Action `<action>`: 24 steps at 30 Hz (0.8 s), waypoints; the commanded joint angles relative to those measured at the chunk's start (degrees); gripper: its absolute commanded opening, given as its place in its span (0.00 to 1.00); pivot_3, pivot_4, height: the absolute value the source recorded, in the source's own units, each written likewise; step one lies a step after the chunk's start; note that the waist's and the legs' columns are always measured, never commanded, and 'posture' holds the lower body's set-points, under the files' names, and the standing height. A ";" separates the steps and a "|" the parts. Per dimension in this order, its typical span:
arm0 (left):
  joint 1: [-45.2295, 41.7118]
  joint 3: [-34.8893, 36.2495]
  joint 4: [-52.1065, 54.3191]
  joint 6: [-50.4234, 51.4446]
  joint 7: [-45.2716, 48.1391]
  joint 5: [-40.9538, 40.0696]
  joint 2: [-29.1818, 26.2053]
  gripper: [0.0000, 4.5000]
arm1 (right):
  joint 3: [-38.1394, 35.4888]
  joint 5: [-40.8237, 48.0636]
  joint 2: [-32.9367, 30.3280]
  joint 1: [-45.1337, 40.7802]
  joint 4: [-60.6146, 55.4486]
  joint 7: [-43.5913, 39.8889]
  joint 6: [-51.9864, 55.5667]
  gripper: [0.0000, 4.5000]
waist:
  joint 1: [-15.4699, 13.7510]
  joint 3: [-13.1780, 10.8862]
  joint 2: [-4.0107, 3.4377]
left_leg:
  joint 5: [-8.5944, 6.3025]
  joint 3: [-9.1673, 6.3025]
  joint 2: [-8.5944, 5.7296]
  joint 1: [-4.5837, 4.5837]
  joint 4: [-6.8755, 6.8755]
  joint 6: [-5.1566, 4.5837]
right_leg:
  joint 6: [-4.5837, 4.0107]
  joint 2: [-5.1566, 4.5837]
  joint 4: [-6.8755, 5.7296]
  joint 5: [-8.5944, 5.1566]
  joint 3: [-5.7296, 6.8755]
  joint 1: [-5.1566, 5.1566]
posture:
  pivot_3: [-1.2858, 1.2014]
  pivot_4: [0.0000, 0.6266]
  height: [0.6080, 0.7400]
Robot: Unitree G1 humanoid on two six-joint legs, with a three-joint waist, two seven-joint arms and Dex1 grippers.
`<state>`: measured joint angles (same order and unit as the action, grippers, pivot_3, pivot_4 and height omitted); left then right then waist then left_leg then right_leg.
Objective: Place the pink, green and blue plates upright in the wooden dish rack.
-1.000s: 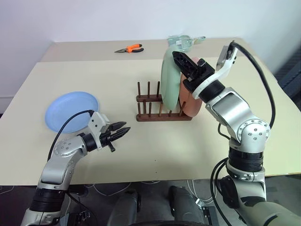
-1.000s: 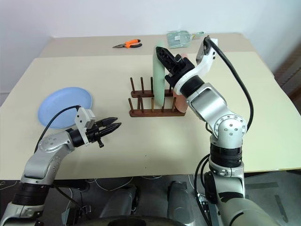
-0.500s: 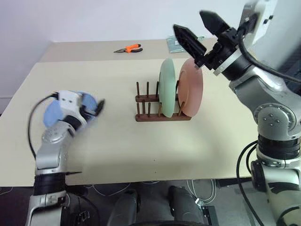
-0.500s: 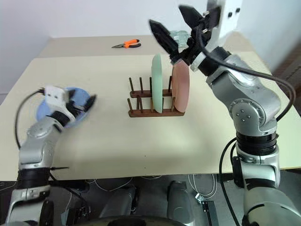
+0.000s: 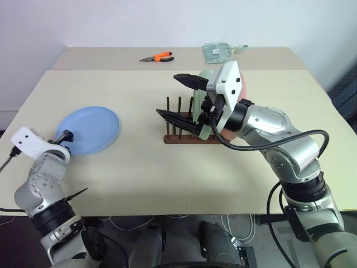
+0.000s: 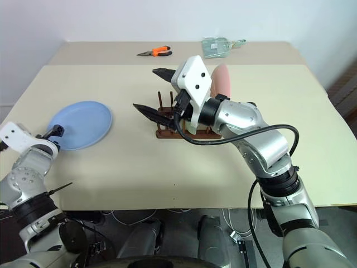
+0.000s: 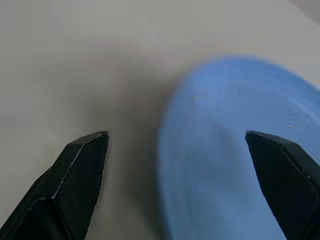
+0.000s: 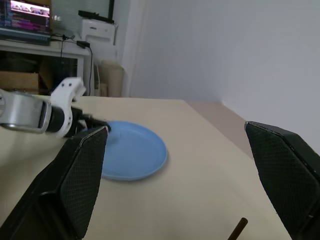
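The wooden rack (image 5: 192, 134) sits near the middle of the table (image 5: 139, 173), with the green plate (image 5: 204, 129) and the pink plate (image 6: 222, 81) standing upright between its pegs, both partly hidden by the right arm. The blue plate (image 5: 88, 129) lies flat near the table's left edge. The right gripper (image 5: 177, 96) hangs above the rack, jaws spread wide and holding nothing. The left gripper (image 7: 182, 165) hovers at the blue plate's rim, jaws wide apart and empty. Orange pliers (image 5: 157, 57) and a clear packet (image 5: 220, 51) lie by the far edge. The right wrist view shows shelves and a screen (image 8: 30, 12) beyond the table.
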<state>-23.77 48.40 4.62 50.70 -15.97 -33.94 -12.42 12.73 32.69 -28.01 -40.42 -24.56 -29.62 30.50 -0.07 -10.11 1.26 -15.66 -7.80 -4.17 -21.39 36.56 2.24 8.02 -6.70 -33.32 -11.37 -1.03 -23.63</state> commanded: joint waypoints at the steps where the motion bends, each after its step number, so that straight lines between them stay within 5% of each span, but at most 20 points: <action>1: -0.62 4.29 1.32 1.67 -2.49 -6.30 1.34 0.70 | -1.57 -1.40 1.16 0.18 -1.58 -0.23 -0.63 1.00 | 0.00 0.00 -0.01 | 0.01 0.00 0.00 0.02 -0.03 0.02 | 0.00 0.00 -0.01 0.00 0.00 0.00 | 0.52 0.24 1.00; 4: -1.10 4.25 0.52 1.91 -3.66 -7.93 1.14 0.36 | -1.83 -1.85 1.43 0.47 -1.54 -0.83 -0.09 1.00 | -0.09 0.01 0.00 | 0.05 0.00 -0.01 0.02 -0.09 0.09 | -0.01 0.00 -0.01 0.00 0.00 -0.01 | 0.52 0.24 1.00; 7: -0.61 -4.04 3.46 -2.51 4.44 -5.59 -1.51 0.01 | -0.69 -5.08 0.39 0.22 -0.92 -1.40 -0.40 1.00 | -0.48 -0.04 0.13 | 0.07 0.00 -0.02 0.01 -0.08 0.12 | -0.02 0.00 0.01 0.00 0.00 -0.01 | 0.52 0.24 1.00; 12: -3.19 -16.08 12.09 -10.87 16.85 -4.92 -4.13 0.01 | 8.63 -21.68 -2.82 -0.43 1.58 -5.28 -11.88 1.00 | -0.58 -0.06 0.32 | 0.11 0.06 -0.05 -0.05 -0.09 0.19 | -0.09 -0.02 0.13 0.04 0.03 0.01 | 0.52 0.24 1.00; 19: -6.60 -25.52 16.95 -12.19 21.79 -3.80 -7.53 0.01 | 17.55 -39.58 0.65 -5.21 10.17 -4.94 -22.41 1.00 | 1.19 -0.05 0.30 | 0.22 0.13 0.04 0.08 -0.44 0.36 | -0.13 0.03 0.06 0.07 -0.05 -0.15 | 0.52 0.24 1.00; 24: -7.71 -26.40 18.79 -11.62 21.98 -6.25 -7.57 0.00 | 19.77 -46.67 4.73 -6.24 16.14 -4.29 -26.71 0.59 | 1.02 -0.06 0.31 | 0.33 0.10 0.06 0.01 -0.46 0.54 | -0.16 0.07 0.03 0.09 -0.06 -0.25 | 0.52 0.24 1.00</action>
<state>-29.84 21.47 20.49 39.62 5.79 -38.89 -19.24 32.82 -12.11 -24.00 -45.26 -8.16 -34.47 5.81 0.95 -10.16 1.57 -15.32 -7.71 -4.12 -21.39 36.12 2.80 7.86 -6.63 -33.29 -11.28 -1.09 -23.88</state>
